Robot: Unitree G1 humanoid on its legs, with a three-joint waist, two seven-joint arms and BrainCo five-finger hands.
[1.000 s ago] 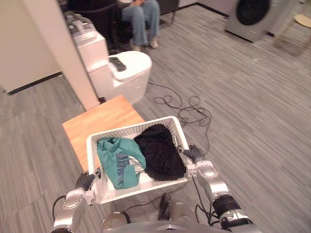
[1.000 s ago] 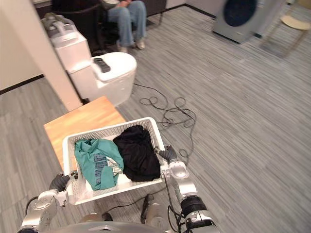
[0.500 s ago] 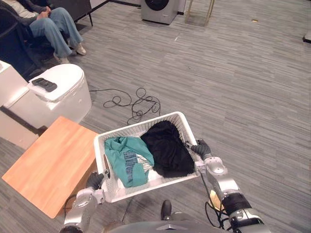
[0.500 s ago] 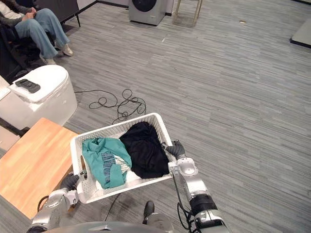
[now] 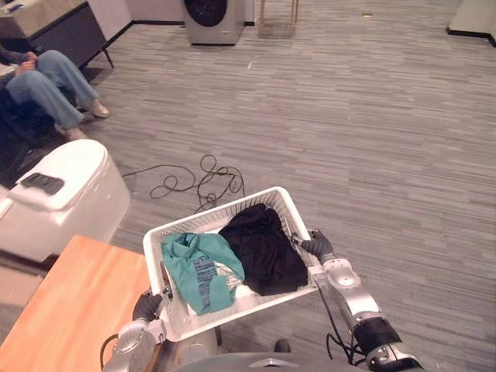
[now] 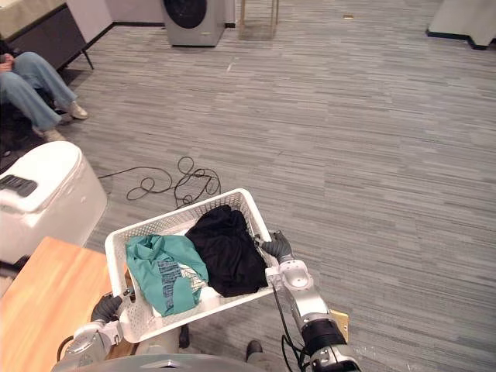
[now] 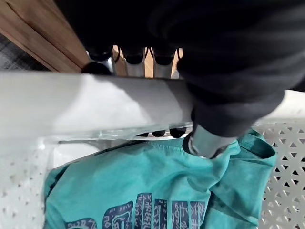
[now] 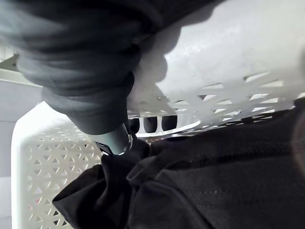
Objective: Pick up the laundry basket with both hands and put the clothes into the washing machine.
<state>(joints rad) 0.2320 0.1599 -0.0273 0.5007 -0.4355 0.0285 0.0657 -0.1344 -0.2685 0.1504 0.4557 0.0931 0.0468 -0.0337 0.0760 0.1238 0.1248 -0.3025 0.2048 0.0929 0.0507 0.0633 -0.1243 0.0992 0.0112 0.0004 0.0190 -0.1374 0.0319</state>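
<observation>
The grey striped floor (image 5: 372,116) lies open between the robot and the grey front-loading washing machine with a dark round door (image 5: 211,19), which stands well apart at the far side of the room. A light wooden counter (image 5: 70,310) is on the robot's left, just beside the load, and a seated person (image 5: 46,81) is farther on that side.

The white plastic laundry basket with a lattice wall (image 5: 209,211) is held in front of the robot, between its two hands, and it seems to be clear of the counter. Inside it, a black garment (image 5: 263,248) is heaped at the robot's right end and a teal printed shirt (image 5: 198,267) lies at the left end; they touch in the middle.

I judge the basket light and fairly stiff, but its thin wall may bend a little and its smooth rim may slip. The clothes are soft and can slide if the basket tilts, so it is better to carry it level. The thick rolled rim at the two short ends is the right place to take hold, and this is where the hands are.

The left hand (image 5: 147,306) has its fingers (image 7: 136,67) curled over the rim at the teal end, with the dark tips inside. The right hand (image 5: 318,246) has its fingers (image 8: 151,124) hooked in the same way over the rim at the black end.
</observation>
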